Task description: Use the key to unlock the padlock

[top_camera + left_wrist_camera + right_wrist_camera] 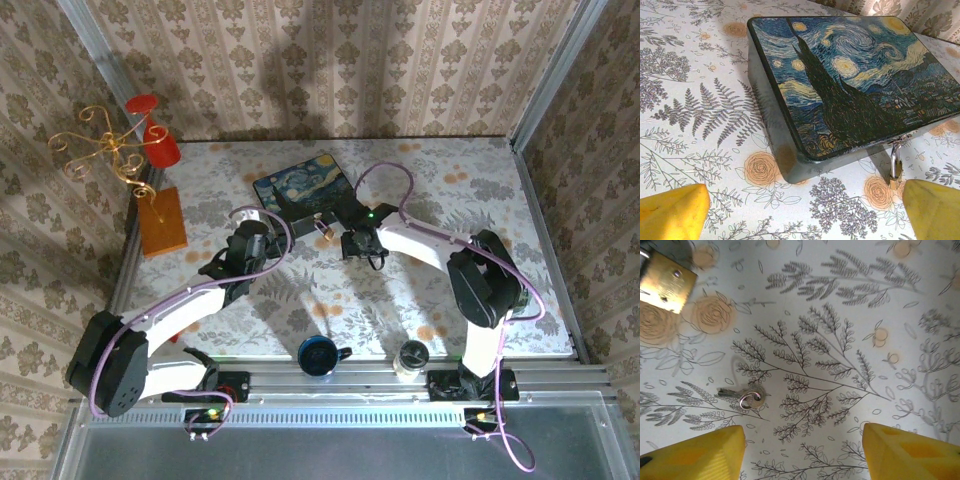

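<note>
Brass padlock [896,172] hangs by its thin silvery shackle from the clasp [901,138] of a Starry Night tin [850,75], at the tin's five o'clock edge in the left wrist view, its body low against the floral table [700,100]. The key [742,396] lies flat on the cloth, at five o'clock from the padlock in the right wrist view and apart from it. The right gripper [802,455] hovers over the key, yellow fingers [695,452] spread wide and holding nothing. The left gripper [805,212] faces the tin, jaws likewise wide apart and empty. Overhead, both arms reach toward the tin's six o'clock side. A gilt candle holder [110,150] stands at the tin's nine o'clock, and a blue cup [318,355] sits by the arm bases.
</note>
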{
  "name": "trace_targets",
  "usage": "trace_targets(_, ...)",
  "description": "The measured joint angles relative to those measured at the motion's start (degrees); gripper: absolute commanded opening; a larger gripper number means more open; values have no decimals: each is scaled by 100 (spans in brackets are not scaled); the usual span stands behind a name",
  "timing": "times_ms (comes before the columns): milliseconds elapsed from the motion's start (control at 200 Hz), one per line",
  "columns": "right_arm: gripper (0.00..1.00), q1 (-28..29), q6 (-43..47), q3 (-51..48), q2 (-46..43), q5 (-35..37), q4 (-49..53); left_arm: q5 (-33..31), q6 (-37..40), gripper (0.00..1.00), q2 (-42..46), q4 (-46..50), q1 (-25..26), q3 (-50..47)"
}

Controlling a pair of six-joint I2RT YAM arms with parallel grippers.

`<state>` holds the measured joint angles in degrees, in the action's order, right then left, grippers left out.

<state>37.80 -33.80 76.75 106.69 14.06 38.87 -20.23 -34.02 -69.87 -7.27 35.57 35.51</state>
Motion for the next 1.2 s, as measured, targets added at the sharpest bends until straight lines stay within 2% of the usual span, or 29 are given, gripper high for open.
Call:
trace_targets(210,53,39,-234,85,291,-229,2,-11,-2,100,0,0,0,-31)
trace_targets(675,53,114,-291,603,938,-555,-136,31,-24,100,-4,-2,0,-52)
trace_targets(1201,40,127,-310,619,1054,-527,-122,59,-31,100,-188,-2,0,-52)
